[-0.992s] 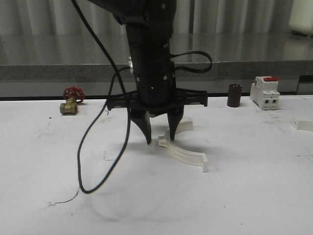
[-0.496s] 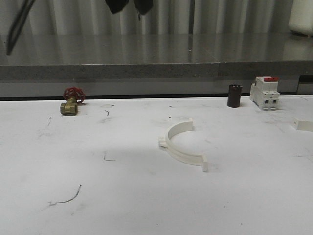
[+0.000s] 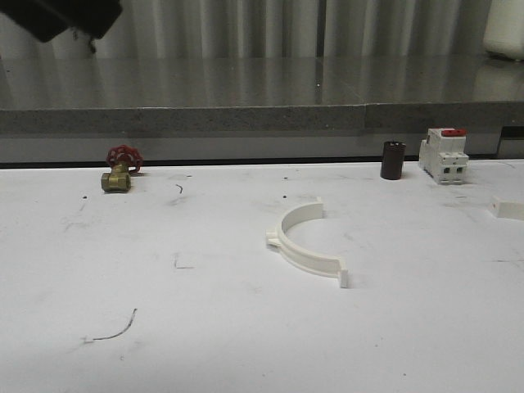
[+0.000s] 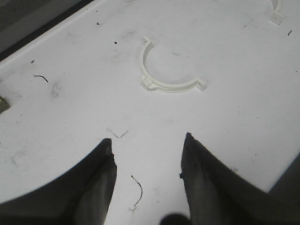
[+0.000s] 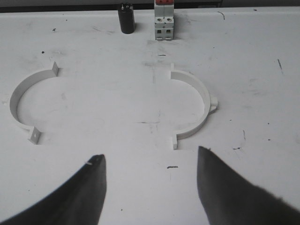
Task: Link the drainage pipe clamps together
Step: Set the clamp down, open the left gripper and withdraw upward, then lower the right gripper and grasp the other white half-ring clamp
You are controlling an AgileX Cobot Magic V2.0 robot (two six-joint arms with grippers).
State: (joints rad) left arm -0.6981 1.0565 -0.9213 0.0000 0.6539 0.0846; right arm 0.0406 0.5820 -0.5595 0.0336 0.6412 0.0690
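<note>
Two white half-ring drainage pipe clamps lie flat and apart on the white table, their open sides facing each other. One clamp point(image 3: 296, 250) point(image 4: 171, 88) point(image 5: 15, 96) is near the table's middle. The other clamp point(image 5: 205, 101) lies to its right; one end of it point(image 3: 508, 208) point(image 4: 277, 11) shows at the picture edges. My left gripper point(image 4: 148, 140) hangs open high above the table, well short of the middle clamp, nothing between its fingers. My right gripper point(image 5: 150, 153) is open too, above bare table just in front of the gap between the clamps.
A white breaker with a red top point(image 3: 443, 154) point(image 5: 164, 18) and a dark cylinder point(image 3: 392, 160) point(image 5: 127, 18) stand at the back right. A brass valve with a red handwheel point(image 3: 119, 169) sits at the back left. A dark part of my left arm point(image 3: 65, 16) is in the upper left corner.
My left arm, which stood with open fingers down around the middle clamp's left side, has risen and swung away up to the left. The clamp stays where it was.
</note>
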